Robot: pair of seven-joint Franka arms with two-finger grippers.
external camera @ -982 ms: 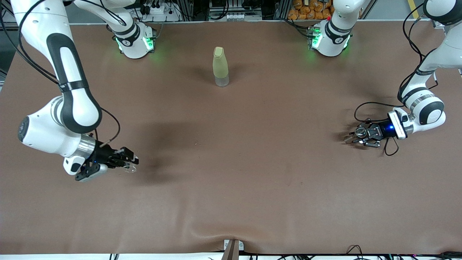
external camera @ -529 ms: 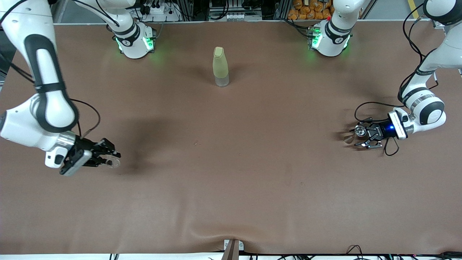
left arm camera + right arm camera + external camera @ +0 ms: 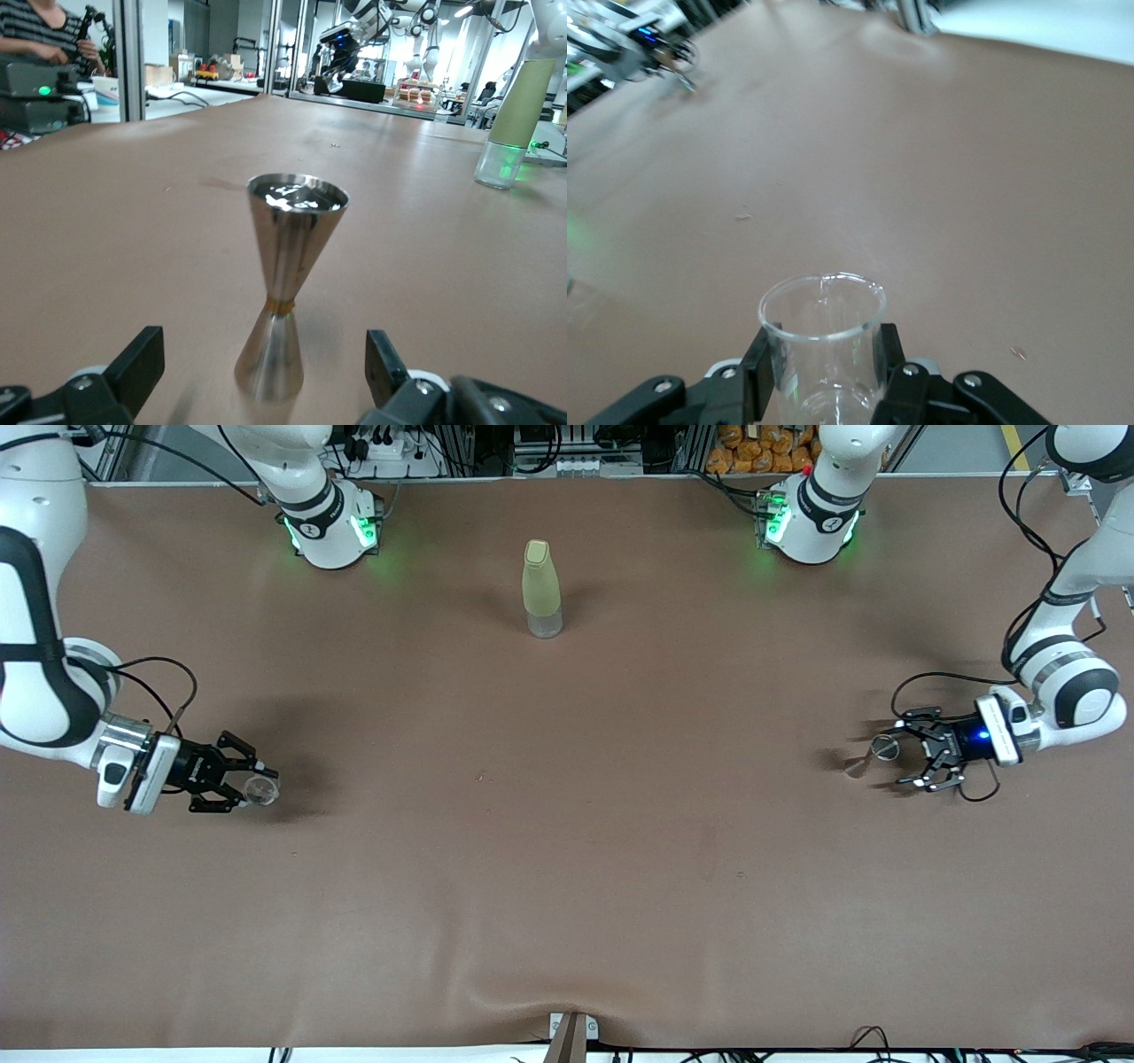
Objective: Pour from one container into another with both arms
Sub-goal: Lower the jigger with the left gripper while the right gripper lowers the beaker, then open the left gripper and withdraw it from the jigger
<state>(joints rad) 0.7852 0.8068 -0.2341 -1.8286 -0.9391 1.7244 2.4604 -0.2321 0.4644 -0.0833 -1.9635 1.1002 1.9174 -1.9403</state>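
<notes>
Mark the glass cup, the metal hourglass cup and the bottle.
glass cup (image 3: 824,341), right wrist view, clear side wall.
metal hourglass cup (image 3: 288,232), left wrist view, upper cone.
bottle (image 3: 540,589), front view, yellow-green body.

White jointed arms (image 3: 35,646), black bands, green-lit bases (image 3: 332,531), black claws.

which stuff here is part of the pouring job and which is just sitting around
Part of the job:
- small clear glass cup, held in the right hand
- silver hourglass-shaped metal cup, between the open left hand's fingers

Just there:
- tall pale yellow-green bottle
</notes>
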